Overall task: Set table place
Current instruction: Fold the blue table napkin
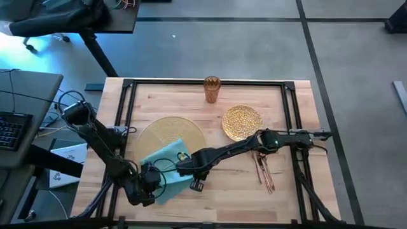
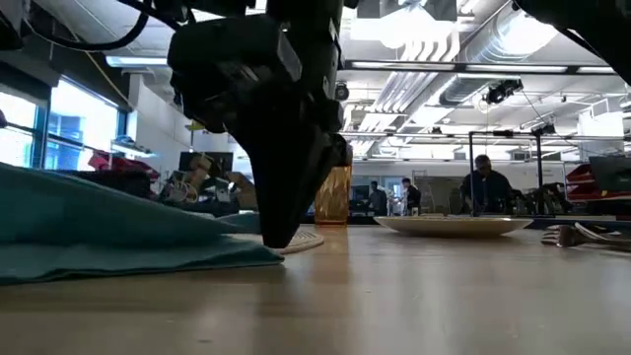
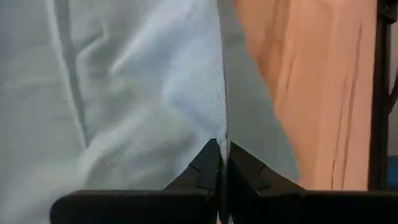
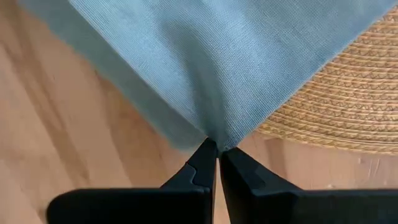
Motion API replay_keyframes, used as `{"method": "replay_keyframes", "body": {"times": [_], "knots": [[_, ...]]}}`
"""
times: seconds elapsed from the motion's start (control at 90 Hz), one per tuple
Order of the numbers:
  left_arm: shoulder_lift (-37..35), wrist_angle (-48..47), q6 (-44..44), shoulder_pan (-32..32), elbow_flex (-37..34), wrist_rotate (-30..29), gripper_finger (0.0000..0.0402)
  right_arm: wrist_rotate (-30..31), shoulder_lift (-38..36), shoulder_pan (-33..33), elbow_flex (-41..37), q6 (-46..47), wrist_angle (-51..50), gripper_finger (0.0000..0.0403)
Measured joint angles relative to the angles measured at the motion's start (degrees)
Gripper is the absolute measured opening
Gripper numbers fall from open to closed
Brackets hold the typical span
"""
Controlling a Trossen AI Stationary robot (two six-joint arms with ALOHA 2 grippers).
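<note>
**Teal cloth pinched at two corners**

Teal napkin (image 1: 166,166) is seen lying at the near left of the light-wood table (image 1: 222,191), turned diamond-wise, its far part overlapping the round woven placemat (image 1: 170,131) and its near part on bare wood. One corner is gripped by the left gripper (image 3: 222,163), whose fingers are pressed together on the fabric at the napkin's near-left side. Another corner, at the placemat's edge, is pinched by the right gripper (image 4: 217,151), its fingers likewise closed on the cloth.

The glittery gold plate (image 1: 242,122) is set to the right of the placemat, apart from it; nothing is seen on it. The amber cup (image 1: 212,89) stands upright near the far rail. The cutlery (image 1: 265,172) is laid right of the napkin, long axes running roughly near to far.
</note>
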Motion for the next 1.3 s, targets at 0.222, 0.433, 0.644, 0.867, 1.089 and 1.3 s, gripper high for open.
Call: {"method": "replay_keyframes", "body": {"times": [0.222, 0.433, 0.644, 0.867, 1.089, 1.3], "knots": [[-0.09, 0.13, 0.39, -0.02, 0.00, 0.54, 0.0019, -0.04, 0.24, 0.04, 0.00, -0.84, 0.13, 0.0001], [-1.62, -0.86, -2.87, 0.00, 0.00, 8.56, 0.0064, -2.72, 0.74, 0.00, 0.00, -0.66, 0.12, 0.0042], [-7.13, -4.10, -8.10, -0.18, 0.02, 16.56, 0.0080, -10.17, 0.32, -0.68, 0.00, -4.84, -3.04, 0.0124], [-12.41, -8.13, -11.61, -2.49, 0.11, 13.44, 0.0071, -6.18, -2.95, -0.76, 0.04, -9.91, -3.46, 0.0176], [-10.70, -9.18, -6.73, -2.62, 0.07, 9.14, 0.0061, -3.38, -2.10, 0.84, 0.00, -13.93, 6.07, 0.0167], [-8.69, -8.59, -8.25, -2.40, 0.04, 11.11, 0.0057, 1.59, -1.75, 1.75, 0.02, -15.56, 5.97, 0.0134]]}}
